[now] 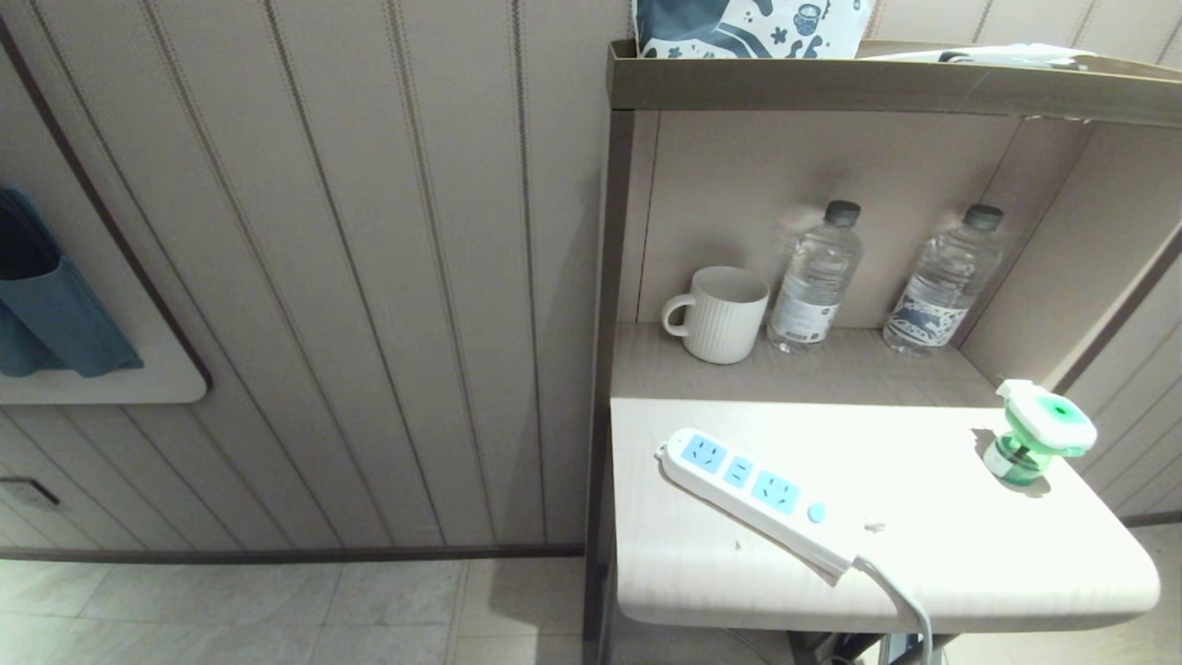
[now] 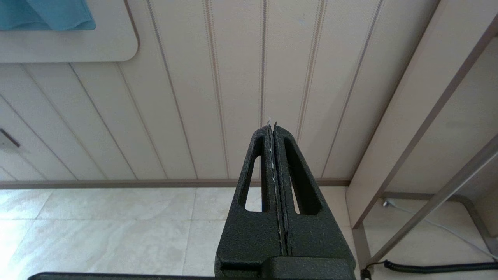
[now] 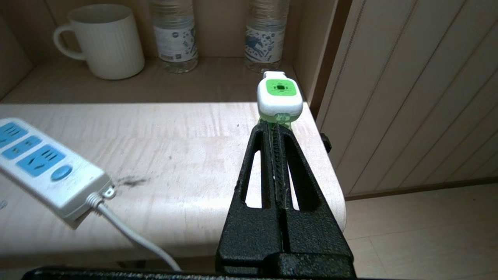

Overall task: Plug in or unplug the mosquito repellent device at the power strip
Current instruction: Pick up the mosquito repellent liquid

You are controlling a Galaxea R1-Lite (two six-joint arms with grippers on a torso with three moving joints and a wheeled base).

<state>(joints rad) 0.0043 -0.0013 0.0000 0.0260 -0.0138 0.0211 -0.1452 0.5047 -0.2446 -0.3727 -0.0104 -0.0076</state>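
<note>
Near desk [image 1: 923,591] right edge stands mosquito repellent device [image 1: 1039,432], unplugged. Power strip [image 1: 753,494] lies diagonal toward left-front. Right gripper [image 3: 277,126] fingers pressed together, empty; left gripper [image 2: 271,126] same.

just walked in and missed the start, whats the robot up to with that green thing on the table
Nothing is being held yet. The mosquito repellent device stands unplugged near the right edge of the table, well apart from the power strip, whose three sockets are all empty. The right claw, shut, is lined up just in front of the device in its wrist view; whether it touches is unclear. The left claw is shut and parked off to the side, facing the wall and floor. A mug and two water bottles sit behind.
</note>
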